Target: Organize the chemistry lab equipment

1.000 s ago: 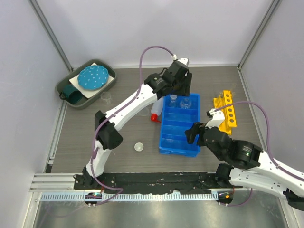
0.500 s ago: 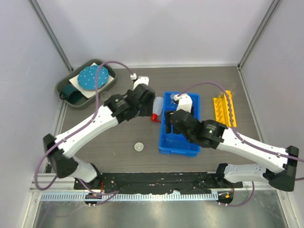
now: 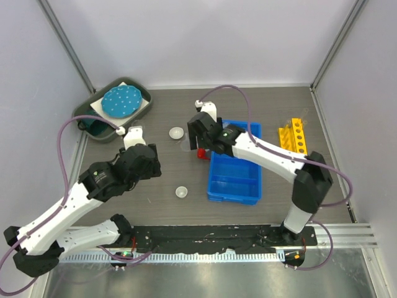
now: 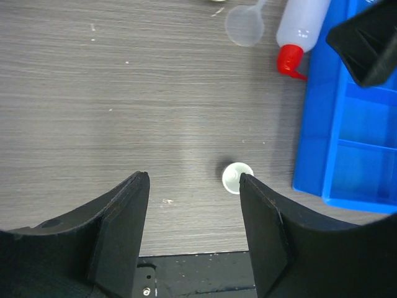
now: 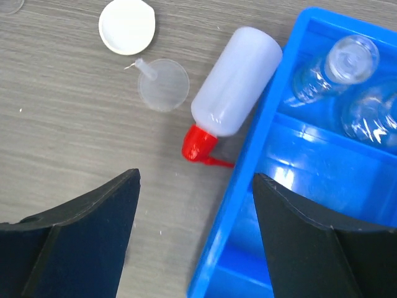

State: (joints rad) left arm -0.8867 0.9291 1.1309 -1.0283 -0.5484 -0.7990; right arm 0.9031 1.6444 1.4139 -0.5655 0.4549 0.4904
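Note:
The blue divided bin [image 3: 236, 177] sits at the centre right, with two clear glass flasks [image 5: 338, 65] in its far compartment. The red-capped bottle [image 5: 232, 84] lies on its side against the bin's left wall, next to a clear funnel [image 5: 162, 84] and a white dish [image 3: 176, 133]. A smaller white dish [image 3: 181, 192] sits nearer the front and shows in the left wrist view [image 4: 237, 178]. My right gripper [image 3: 193, 138] hangs open and empty above the bottle [image 5: 195, 175]. My left gripper [image 3: 147, 165] is open and empty left of the small dish [image 4: 192, 178].
The yellow holed rack [image 3: 294, 141] lies right of the bin. A small clear beaker [image 3: 138, 128] stands by the dark green tray [image 3: 84, 118] with the teal dotted disc at the far left. The right arm crosses above the bin's far end.
My left arm has drawn back from the bin's far end to the near left. My right arm has swung from the near right across the bin to above the bottle. The larger white dish now shows.

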